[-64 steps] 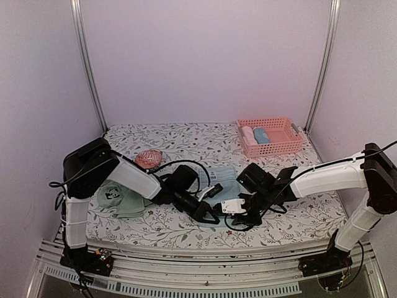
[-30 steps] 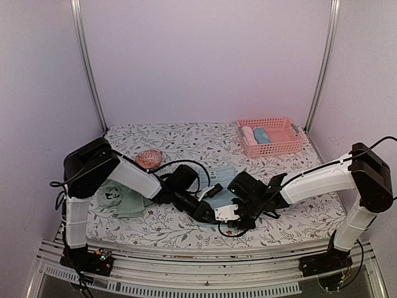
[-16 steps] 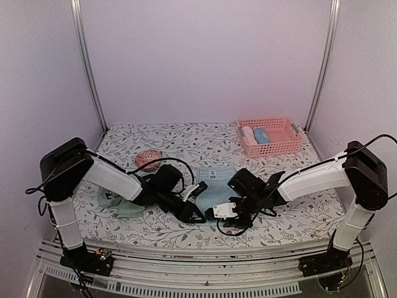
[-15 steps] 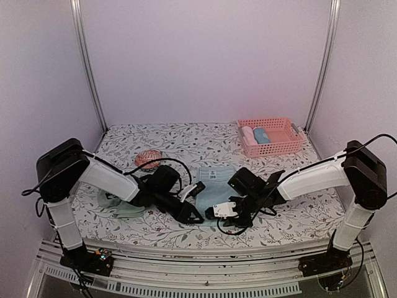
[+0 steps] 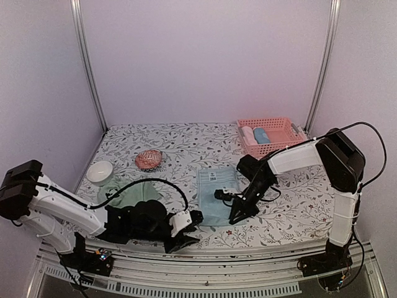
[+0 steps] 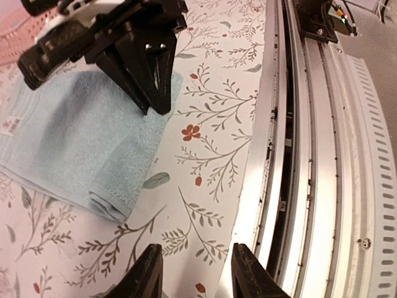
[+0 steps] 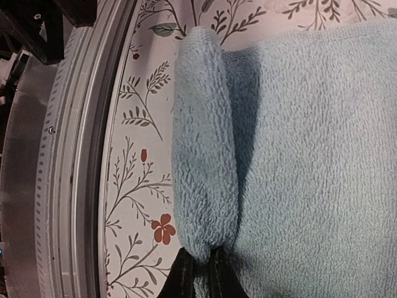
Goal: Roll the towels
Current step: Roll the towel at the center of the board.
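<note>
Nearest the counter's (image 5: 186, 143) edge the left pincer (image 6: 195, 273) hangs open and empty, the right pincer (image 7: 200, 273) pinches the blue towel's (image 7: 298, 155) near fold, probably to roll it away, and the green towel (image 5: 133, 194) waits left.

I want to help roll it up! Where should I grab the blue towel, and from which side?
On the blue towel, grab the puffy rolled lip along its near edge, at the free left end, coming from the front of the table. That lip is turned over and thick, easy to pinch; the rest lies flat. The right pincer holds the lip's right end.
</note>
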Tool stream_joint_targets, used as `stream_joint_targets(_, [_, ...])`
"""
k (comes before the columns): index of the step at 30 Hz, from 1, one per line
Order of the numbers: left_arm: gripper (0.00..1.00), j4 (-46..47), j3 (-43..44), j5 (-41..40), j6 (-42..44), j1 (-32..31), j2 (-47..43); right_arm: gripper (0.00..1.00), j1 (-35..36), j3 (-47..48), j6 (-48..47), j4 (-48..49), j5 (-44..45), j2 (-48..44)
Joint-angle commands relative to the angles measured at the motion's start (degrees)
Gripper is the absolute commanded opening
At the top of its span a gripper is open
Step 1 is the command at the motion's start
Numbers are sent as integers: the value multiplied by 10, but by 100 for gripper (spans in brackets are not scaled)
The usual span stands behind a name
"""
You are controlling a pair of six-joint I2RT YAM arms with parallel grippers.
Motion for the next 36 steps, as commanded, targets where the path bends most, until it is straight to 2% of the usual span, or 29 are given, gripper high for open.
stream_joint_targets(1, [42,36,45,-133,151,-31,41,6,-26,19,-23,-115,-47,43])
stream_joint_targets(9, [41,45,153,-122,287,-32,186,6,-26,24,-23,-108,-52,51])
stream_joint_targets(13, [39,33,195,-127,304,-30,226,6,-25,23,-21,-107,-50,52])
stream_joint_targets(21, [35,24,207,-128,318,-22,269,7,-26,22,-19,-105,-53,52])
stream_joint_targets(29, [23,0,219,-155,301,-11,287,7,-26,26,-21,-109,-59,58])
stream_joint_targets(36, [1,-41,233,-142,282,-6,287,7,-28,26,-22,-113,-65,59])
